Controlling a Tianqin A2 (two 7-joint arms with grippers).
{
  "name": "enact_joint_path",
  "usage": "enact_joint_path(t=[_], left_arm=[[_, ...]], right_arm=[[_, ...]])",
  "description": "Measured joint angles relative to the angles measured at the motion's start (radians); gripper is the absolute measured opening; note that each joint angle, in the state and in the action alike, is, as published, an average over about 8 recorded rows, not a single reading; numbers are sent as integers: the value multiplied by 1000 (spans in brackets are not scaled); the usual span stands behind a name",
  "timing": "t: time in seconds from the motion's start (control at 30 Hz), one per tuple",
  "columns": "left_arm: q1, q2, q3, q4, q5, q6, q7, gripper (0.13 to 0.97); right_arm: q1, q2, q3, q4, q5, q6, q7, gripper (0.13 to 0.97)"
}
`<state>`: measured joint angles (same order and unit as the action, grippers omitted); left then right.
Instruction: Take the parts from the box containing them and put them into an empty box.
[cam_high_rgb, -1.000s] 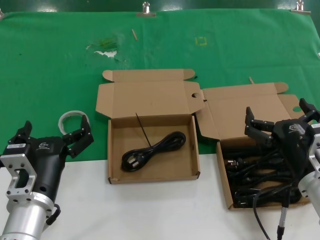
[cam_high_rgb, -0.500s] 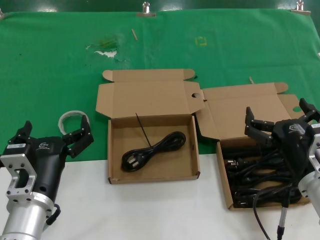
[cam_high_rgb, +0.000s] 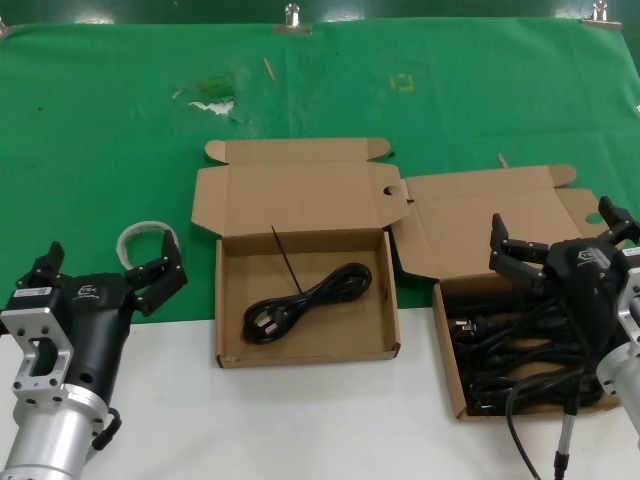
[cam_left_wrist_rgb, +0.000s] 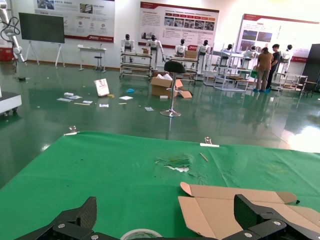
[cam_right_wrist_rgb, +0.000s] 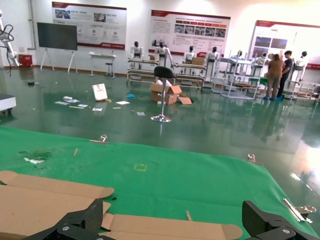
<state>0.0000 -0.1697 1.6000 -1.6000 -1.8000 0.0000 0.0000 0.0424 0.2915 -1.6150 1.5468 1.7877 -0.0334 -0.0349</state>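
Observation:
The box containing the parts (cam_high_rgb: 447, 345) sits askew at the right, holding a dark tangle of black power cords (cam_high_rgb: 520, 345). My right gripper (cam_high_rgb: 555, 232) hovers open just over that tangle, nothing between its fingers. In the right wrist view the right gripper (cam_right_wrist_rgb: 174, 220) looks out over that box's raised lid (cam_right_wrist_rgb: 165, 227). The empty box (cam_high_rgb: 345, 325) stands squarely in the middle with one looped cord (cam_high_rgb: 300, 298) on its tan floor. My left gripper (cam_high_rgb: 110, 262) waits open at the left, away from both boxes; the left wrist view shows this left gripper (cam_left_wrist_rgb: 167, 215) before the middle box's lid (cam_left_wrist_rgb: 225, 210).
A pale ring of tape (cam_high_rgb: 140, 236) lies on the green cloth (cam_high_rgb: 320, 90) right by the left gripper, and the tape ring (cam_left_wrist_rgb: 140, 234) also shows between its fingers. Both lids (cam_high_rgb: 300, 195) stand open toward the back. White table surface (cam_high_rgb: 300, 420) runs along the front.

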Motion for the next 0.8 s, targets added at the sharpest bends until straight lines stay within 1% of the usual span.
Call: enact_joint_path(t=[0.8], left_arm=[[0, 0, 0, 0, 0, 0, 0, 966]], right_arm=[[0, 0, 0, 0, 0, 0, 0, 966]])
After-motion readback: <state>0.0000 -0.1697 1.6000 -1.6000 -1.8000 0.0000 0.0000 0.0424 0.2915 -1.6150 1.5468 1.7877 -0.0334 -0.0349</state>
